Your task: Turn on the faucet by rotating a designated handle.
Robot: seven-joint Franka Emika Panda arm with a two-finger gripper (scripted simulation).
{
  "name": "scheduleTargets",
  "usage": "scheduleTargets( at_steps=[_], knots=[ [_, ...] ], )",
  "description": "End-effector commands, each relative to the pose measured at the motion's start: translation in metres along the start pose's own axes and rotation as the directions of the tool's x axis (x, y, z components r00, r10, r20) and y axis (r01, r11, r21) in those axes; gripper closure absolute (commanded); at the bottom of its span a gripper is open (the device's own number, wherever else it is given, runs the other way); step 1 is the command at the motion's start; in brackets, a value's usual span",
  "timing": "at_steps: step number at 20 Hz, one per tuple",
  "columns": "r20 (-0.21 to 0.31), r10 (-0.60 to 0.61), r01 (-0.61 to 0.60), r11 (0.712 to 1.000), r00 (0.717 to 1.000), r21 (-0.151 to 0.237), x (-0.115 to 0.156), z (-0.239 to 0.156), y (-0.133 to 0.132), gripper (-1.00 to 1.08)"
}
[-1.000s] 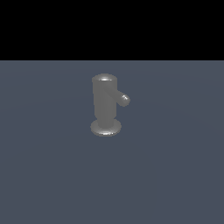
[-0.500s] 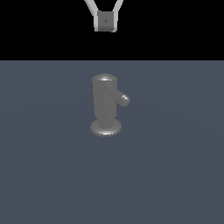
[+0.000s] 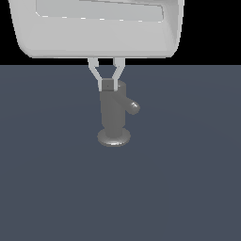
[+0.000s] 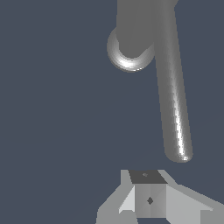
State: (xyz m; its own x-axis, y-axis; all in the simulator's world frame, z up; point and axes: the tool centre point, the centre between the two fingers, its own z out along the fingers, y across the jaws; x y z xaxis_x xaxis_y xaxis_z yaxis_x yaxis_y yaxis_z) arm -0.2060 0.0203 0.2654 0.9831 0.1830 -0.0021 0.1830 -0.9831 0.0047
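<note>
While the pale grey gripper (image 3: 108,85) hangs above the matte grey cylindrical faucet (image 3: 113,113), we note its fingers together, gripping nothing.

A matte grey metal faucet (image 3: 113,113) stands upright on a dark blue-grey tabletop (image 3: 56,179). It is a thick cylinder on a wider round disc foot. A thin straight grey handle (image 3: 132,106) with a rounded tip sticks out sideways from the cylinder's upper part, toward the exterior view's right. In the wrist view the handle (image 4: 173,87) is a long, glossy rod.
</note>
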Motion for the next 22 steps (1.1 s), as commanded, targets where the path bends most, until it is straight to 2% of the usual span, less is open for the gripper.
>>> scheduleTargets(
  at_steps=[1, 9, 19, 22],
  knots=[
    [-0.001, -0.012, 0.012, 1.000, 1.000, 0.001, 0.004, 0.014, -0.002, 1.08],
    [-0.002, -0.035, 0.035, 0.999, 0.999, 0.004, 0.013, 0.040, -0.006, 1.08],
    [-0.002, -0.039, 0.039, 0.999, 0.999, 0.005, 0.015, 0.045, -0.006, 1.08],
    [-0.002, -0.039, 0.039, 0.999, 0.999, 0.005, 0.018, 0.045, 0.008, 1.08]
  ],
)
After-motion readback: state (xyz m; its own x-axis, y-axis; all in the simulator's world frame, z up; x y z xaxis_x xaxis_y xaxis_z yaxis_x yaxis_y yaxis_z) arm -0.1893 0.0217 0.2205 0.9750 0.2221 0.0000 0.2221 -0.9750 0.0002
